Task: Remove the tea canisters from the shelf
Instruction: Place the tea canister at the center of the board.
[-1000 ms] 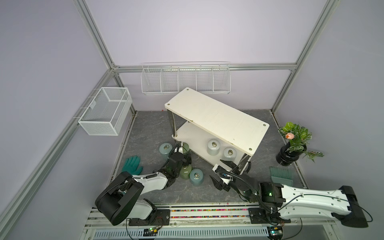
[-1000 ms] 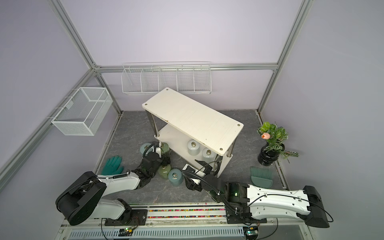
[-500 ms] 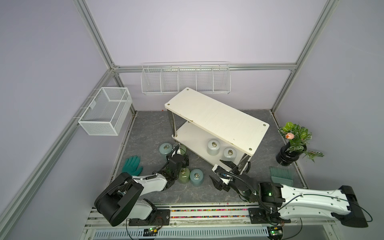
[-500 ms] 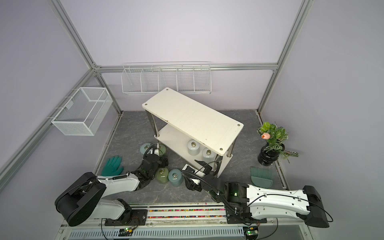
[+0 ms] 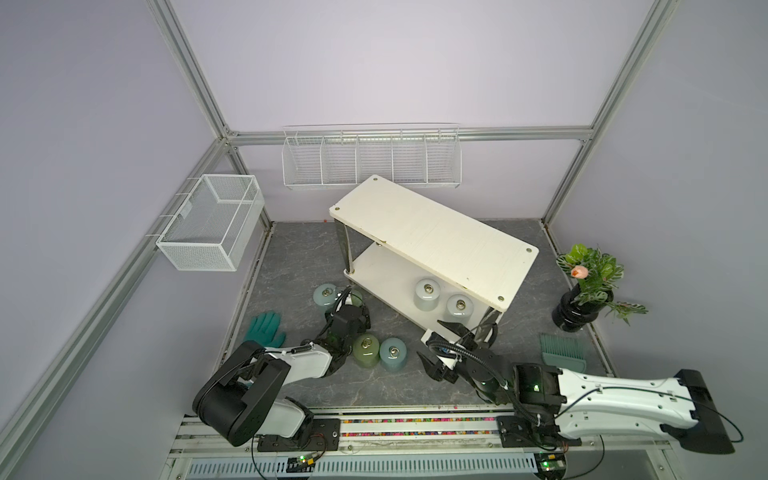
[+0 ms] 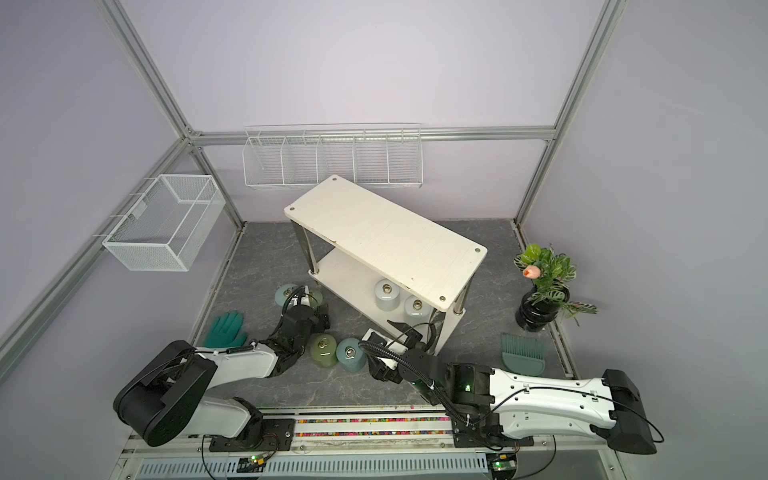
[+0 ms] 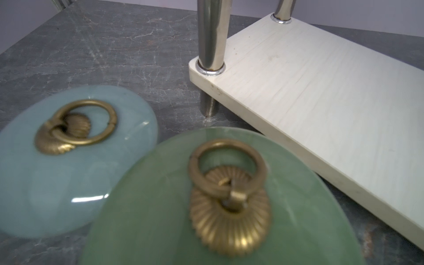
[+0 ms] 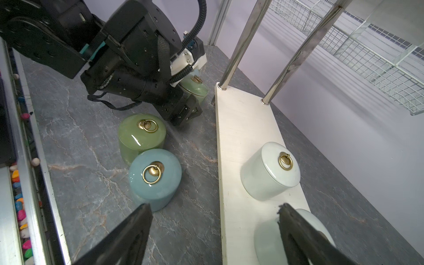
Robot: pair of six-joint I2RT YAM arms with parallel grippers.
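Right fingers (image 8: 133,236) spread wide, empty, beside grey-white canister (image 8: 266,238) on shelf (image 8: 241,128); left fingers (image 8: 188,111) mostly hidden, grip unclear.

Left end effector (image 5: 349,313) jaws obscured in both top views; olive canister (image 7: 149,218) lid blurred, cut off by frame edge.

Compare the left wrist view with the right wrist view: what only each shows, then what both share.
Only the left wrist view clearly shows a light blue canister beside the green canister at the left gripper. Only the right wrist view shows a pale canister, a second pale canister, the open right gripper and the left arm. Both show that green canister and the shelf.
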